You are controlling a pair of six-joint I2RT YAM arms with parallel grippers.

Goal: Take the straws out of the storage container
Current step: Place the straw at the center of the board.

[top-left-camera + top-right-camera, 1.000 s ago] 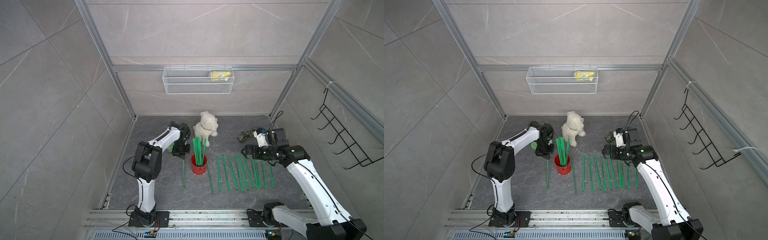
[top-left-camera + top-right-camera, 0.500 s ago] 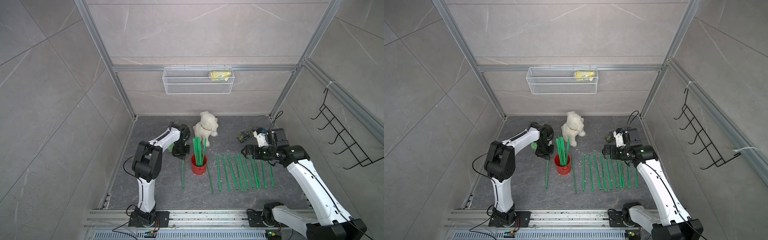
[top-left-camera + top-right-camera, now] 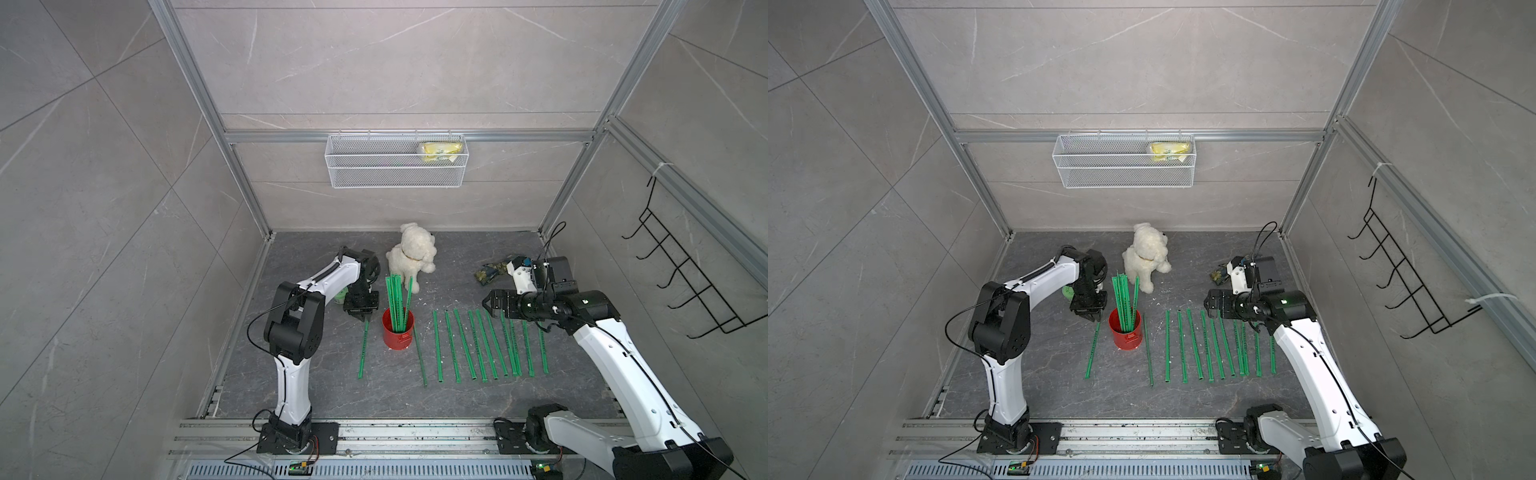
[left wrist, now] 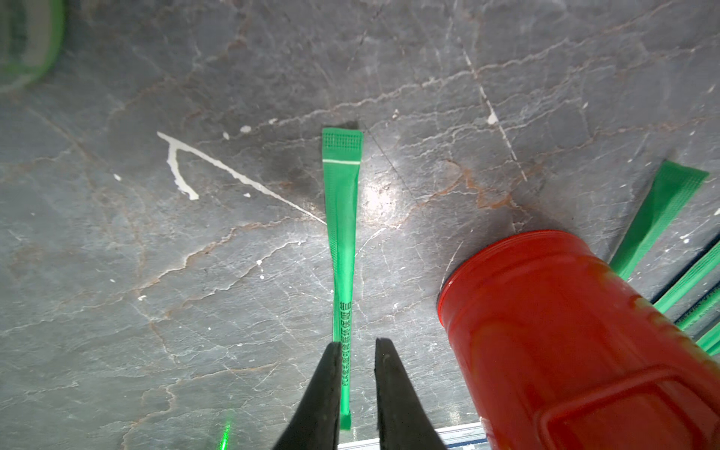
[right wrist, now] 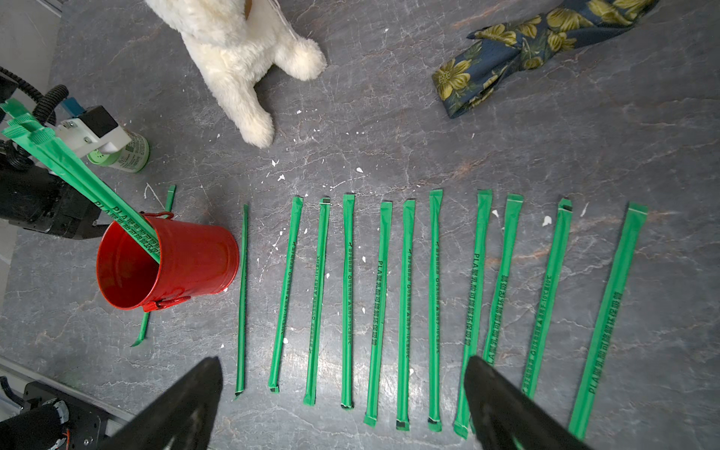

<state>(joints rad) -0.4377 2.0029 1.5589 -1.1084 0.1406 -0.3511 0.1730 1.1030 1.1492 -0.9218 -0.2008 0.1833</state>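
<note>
The red storage container (image 3: 397,332) (image 3: 1125,334) stands upright on the grey floor with several green straws (image 3: 397,297) (image 3: 1124,297) leaning in it. One straw (image 4: 343,233) (image 3: 363,349) lies flat left of the can. My left gripper (image 4: 356,343) (image 3: 365,318) sits low over that straw's far end, open a little; the straw runs between the fingers, close against one. Several more straws (image 5: 405,292) (image 3: 482,345) lie in a row right of the can. My right gripper (image 5: 343,360) (image 3: 485,306) hovers over the row's far ends, wide open and holding nothing.
A white plush dog (image 3: 411,257) sits behind the can. A small green-lidded jar (image 5: 124,154) stands by the left arm, and a floral cloth (image 5: 506,54) lies at the back right. A wire basket (image 3: 395,166) hangs on the back wall, a black hook rack (image 3: 685,282) on the right wall.
My left gripper's jaws have parted from shut to a narrow gap around the straw left of the can. The right arm has not moved.
</note>
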